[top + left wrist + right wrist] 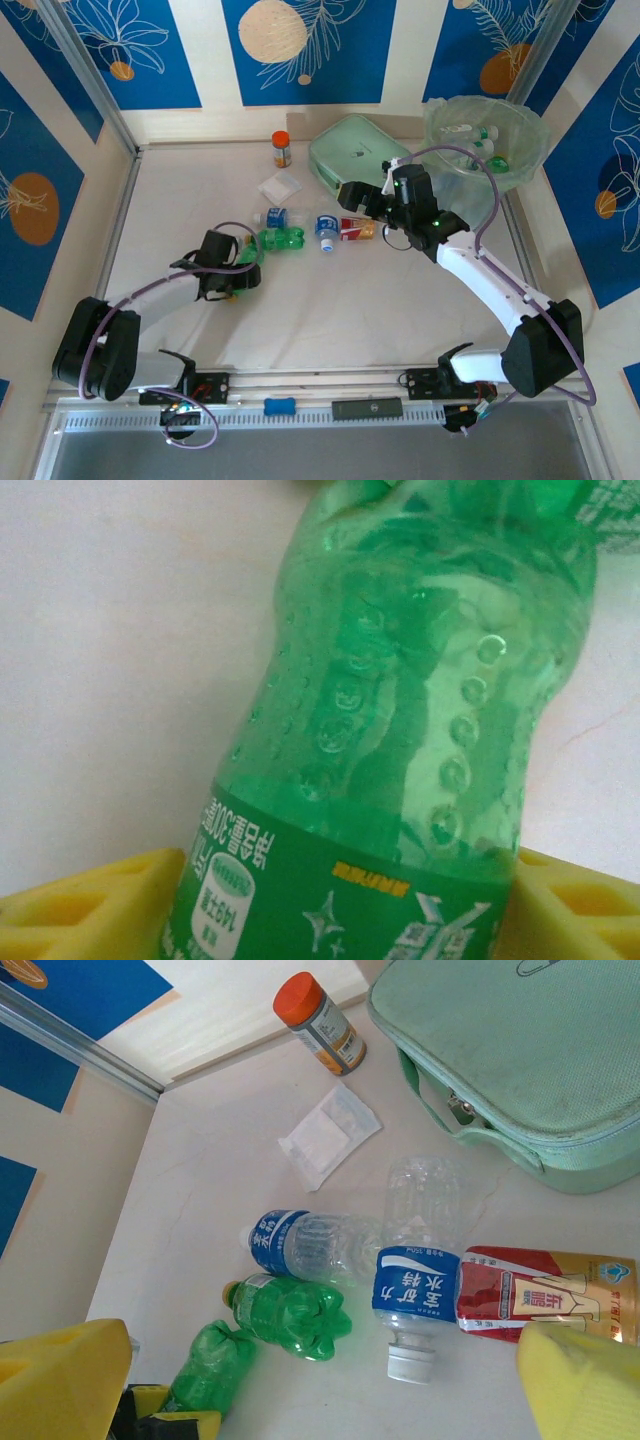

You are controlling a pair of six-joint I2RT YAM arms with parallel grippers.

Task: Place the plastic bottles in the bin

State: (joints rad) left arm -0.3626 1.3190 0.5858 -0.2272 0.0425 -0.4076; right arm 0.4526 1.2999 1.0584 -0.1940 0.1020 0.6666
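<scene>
Well left of the bin (485,140), the left tool (236,272) grips a green bottle (400,730), pads against both sides, its long axis running mostly front to back. Loose bottles (300,225) lie on the bench (330,310) between. The right tool (358,195), jaws wide, hovers over them, nearer the bin. A green case (345,150) sits beside the bin.

The plastic bottles (283,239) lie at the table's (330,310) middle, the case (350,150) behind them, the bin (536,142) far right.
</scene>
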